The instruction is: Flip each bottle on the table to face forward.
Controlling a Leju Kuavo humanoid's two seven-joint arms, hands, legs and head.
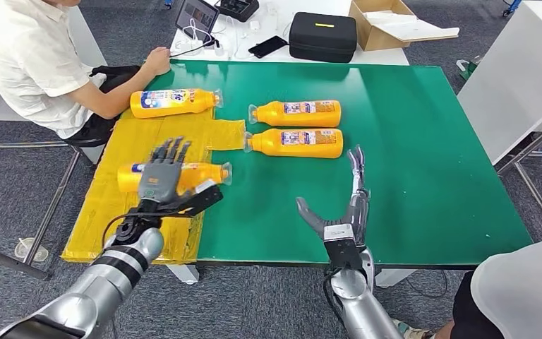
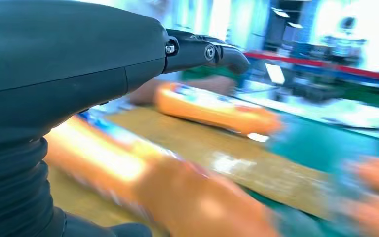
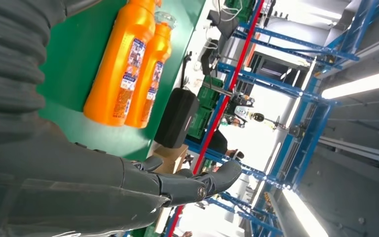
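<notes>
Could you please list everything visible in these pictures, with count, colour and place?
bottles: four, orange, lying on their sides; two on the yellow sheet, two side by side on the bare green mat
yellow sheet: one, on the table's left part
black case: one, on the white table beyond
cardboard box: one, brown, open, beside the case
tablet: one, dark, propped at the far left of the white table
phone: one, black, near the case
person: seated at far left, white shirt, a hand on the table edge
second person: near right corner
left robot hand: over the nearest bottle, fingers spread; whether it touches is unclear
right robot hand: open above the mat
</notes>
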